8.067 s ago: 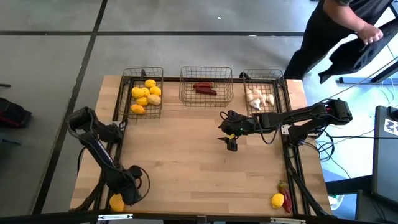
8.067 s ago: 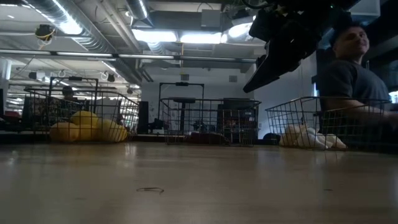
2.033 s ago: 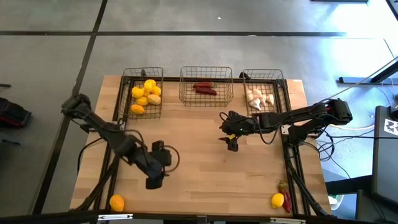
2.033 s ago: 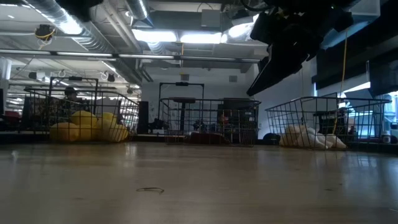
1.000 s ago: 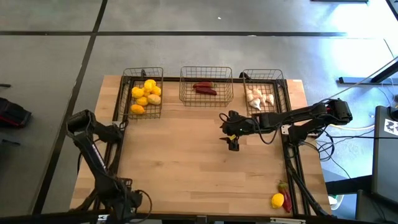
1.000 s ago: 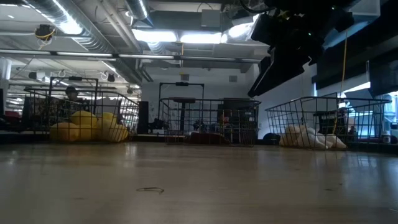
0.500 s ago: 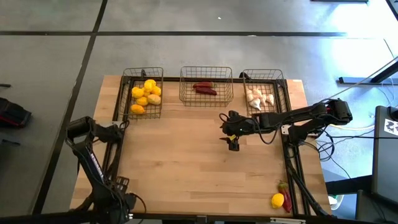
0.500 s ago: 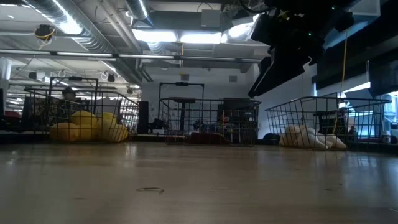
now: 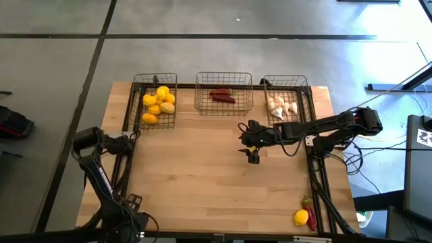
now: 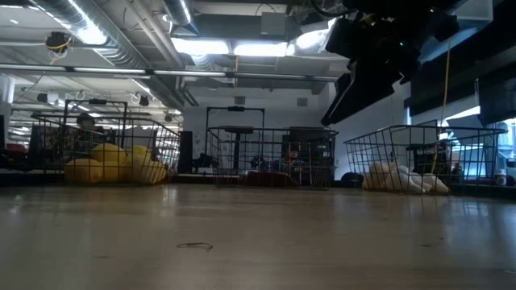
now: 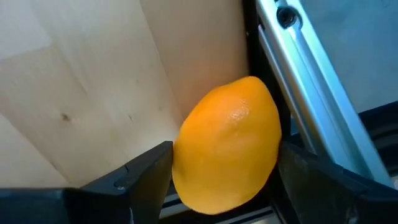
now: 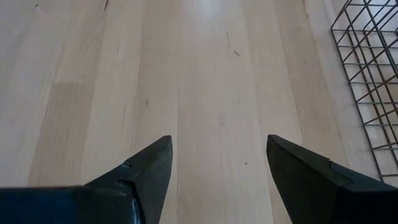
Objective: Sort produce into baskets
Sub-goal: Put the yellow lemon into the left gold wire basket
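Left gripper (image 11: 225, 169) is parked at the near-left corner of the table (image 9: 216, 192), right at the edge next to the aluminium frame rail (image 11: 311, 93). Jaws are wide, one on each side of an orange-yellow lemon (image 11: 227, 152) lying on the wood. From the left wrist view both fingers look flush with the peel, but I can't confirm real contact or squeeze. From the high view the left gripper (image 9: 131, 223) covers that lemon completely.

Near-right corner: a loose lemon (image 9: 301, 217) with a red chili (image 9: 309, 205) just beside it, both by the table edge and well apart from either gripper.

Right gripper (image 9: 252, 157) hangs above mid-table, a bit right of centre, arm reaching in from the right side. Jaws are spread and empty; the right wrist view shows only bare planks between its fingers (image 12: 149, 168) and a corner of wire mesh off to the side. In the low view the right gripper (image 10: 343, 97) sits clear above the table top.

Far edge, three wire baskets in a row:
- left basket (image 9: 135, 101): pile of lemons (image 9: 158, 102)
- middle basket (image 9: 224, 74): red chilies (image 9: 222, 96)
- right basket (image 9: 305, 88): garlic bulbs (image 9: 281, 106)

The low view confirms the same order, with the yellow pile on its left and the whitish pile on its right. The middle contents are hard to pick out through the mesh from that angle.
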